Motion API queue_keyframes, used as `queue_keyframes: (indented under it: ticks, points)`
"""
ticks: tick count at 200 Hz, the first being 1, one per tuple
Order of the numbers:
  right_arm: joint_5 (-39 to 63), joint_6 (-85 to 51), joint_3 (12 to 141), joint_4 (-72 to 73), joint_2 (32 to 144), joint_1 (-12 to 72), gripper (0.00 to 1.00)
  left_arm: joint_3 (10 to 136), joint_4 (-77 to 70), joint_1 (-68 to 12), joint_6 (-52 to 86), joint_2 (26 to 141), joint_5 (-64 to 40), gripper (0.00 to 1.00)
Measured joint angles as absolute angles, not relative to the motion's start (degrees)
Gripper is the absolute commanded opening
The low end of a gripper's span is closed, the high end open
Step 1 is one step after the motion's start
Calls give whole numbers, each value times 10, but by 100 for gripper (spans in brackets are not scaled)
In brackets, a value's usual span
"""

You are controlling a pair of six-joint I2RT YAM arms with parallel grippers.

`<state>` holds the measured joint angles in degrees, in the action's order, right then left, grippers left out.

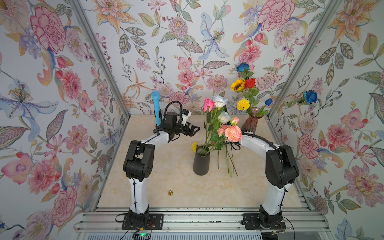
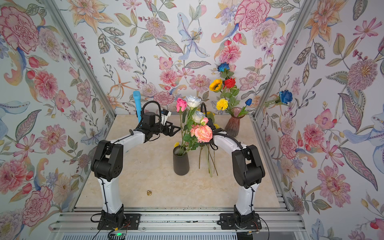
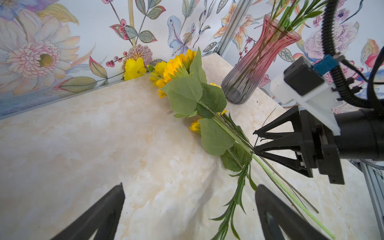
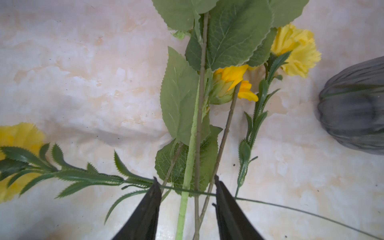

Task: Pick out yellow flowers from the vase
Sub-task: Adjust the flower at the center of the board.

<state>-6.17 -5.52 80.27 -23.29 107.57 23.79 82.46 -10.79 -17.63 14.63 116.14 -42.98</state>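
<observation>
Marble tabletop [image 1: 166, 187], floral wallpaper [image 1: 62, 83] all round. Yellow flowers [image 4: 196, 133] lying flat just beside black vase [image 1: 201, 164], on right arm's side. Stems laid between right gripper [image 4: 185, 180] fingers [image 4: 149, 207], fingers parted, gaps either side, nothing pinched. Left gripper [image 3: 190, 185] spread wide, empty, raised on left arm's side of black vase, well apart from stems
</observation>
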Motion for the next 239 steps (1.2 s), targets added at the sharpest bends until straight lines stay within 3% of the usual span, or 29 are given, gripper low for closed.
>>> queue_keyframes:
  ticks: [30,59,164,239]
  points:
    - [-52,-32,775,-232,1042,238,59,822,-108,-176,146,1159,-428,100]
    - [-48,2,757,-234,1022,238,63,822,-109,-175,147,1155,-428,100]
    - [-149,164,749,-254,1023,204,67,794,-178,-162,185,1151,-448,100]
    - [-195,251,787,-275,1082,206,68,779,-220,-149,206,1151,-465,100]
